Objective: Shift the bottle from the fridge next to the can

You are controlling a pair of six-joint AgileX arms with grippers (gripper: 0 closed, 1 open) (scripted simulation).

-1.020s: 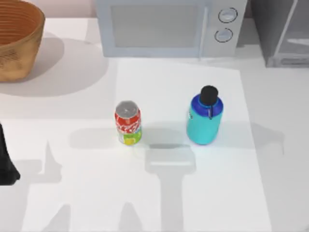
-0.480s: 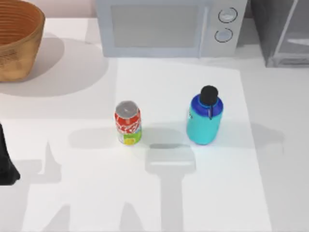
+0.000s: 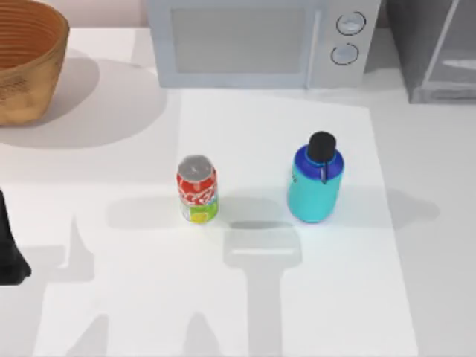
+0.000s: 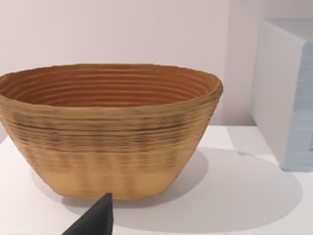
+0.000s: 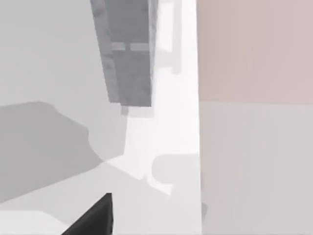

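Bottle [image 3: 315,186] stands upright on the table, out of the fridge [image 3: 435,48] and to the right of the can [image 3: 197,189], with a clear gap between them. Neither claw's opening can be told; the left arm [image 3: 11,249] sits far beyond the can, so the right arm is probably nearer.

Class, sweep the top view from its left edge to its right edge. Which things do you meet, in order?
Left arm → basket → can → bottle → fridge. The microwave spans both can and bottle, so it is left out.
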